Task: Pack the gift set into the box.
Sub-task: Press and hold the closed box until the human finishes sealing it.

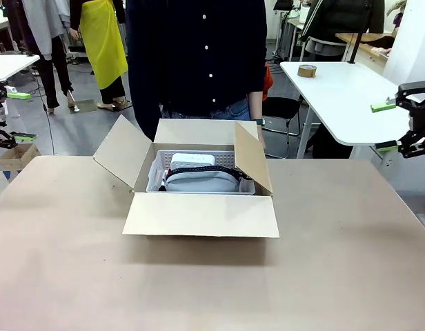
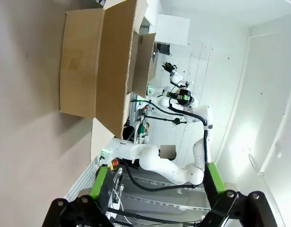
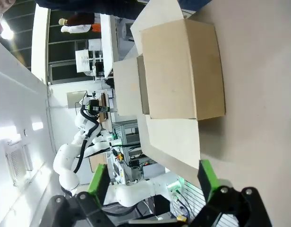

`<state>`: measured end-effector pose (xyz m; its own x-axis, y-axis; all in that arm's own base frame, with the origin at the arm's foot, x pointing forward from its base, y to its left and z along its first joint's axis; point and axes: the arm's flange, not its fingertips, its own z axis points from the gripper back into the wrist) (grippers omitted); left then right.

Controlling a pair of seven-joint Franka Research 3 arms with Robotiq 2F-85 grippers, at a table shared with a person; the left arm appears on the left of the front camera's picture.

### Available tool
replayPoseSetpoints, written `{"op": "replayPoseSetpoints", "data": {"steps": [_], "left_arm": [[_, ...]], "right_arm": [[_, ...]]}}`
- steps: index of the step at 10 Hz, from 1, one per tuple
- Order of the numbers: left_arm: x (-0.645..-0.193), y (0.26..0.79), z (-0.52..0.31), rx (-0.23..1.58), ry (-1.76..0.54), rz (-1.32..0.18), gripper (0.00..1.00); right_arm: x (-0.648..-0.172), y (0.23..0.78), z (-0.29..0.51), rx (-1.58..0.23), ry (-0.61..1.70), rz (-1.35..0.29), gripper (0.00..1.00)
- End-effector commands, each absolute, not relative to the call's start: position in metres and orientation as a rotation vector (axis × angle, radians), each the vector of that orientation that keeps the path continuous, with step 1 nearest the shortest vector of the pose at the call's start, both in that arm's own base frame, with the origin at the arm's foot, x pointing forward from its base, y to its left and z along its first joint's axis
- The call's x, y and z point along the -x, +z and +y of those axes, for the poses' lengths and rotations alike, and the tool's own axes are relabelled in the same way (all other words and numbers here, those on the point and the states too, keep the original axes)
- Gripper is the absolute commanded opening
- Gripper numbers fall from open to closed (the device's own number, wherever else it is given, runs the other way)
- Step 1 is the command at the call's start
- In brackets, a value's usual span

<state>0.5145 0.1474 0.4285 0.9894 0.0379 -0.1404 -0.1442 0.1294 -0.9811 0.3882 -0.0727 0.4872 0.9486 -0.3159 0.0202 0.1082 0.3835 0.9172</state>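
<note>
Basket was down in the box, flaps wide open!
Front view: the grey pouch, white boxy item and dark cord lay in the basket. The box sat midway between the left gripper and the right gripper, well apart from both, whose fingers were spread and empty. Left wrist view: fingers parted, the box far beyond the tips, off past the left finger. Right wrist view: fingers parted again, the box well ahead of them on the table.

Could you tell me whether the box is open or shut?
Open: the box has its flaps spread outward, and the white basket shows inside it.
</note>
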Motion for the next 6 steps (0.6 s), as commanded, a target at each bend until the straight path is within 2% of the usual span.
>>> {"op": "replayPoseSetpoints", "data": {"steps": [1, 6], "left_arm": [[-0.5101, 0.4210, 0.1436, 1.427, 0.124, 0.072, 1.00], [-0.5101, 0.4210, 0.1436, 1.427, 0.124, 0.072, 1.00]], "right_arm": [[-0.3860, 0.4848, -0.0780, -1.144, -0.270, -0.197, 1.00], [-0.3860, 0.4848, -0.0780, -1.144, -0.270, -0.197, 1.00]]}}
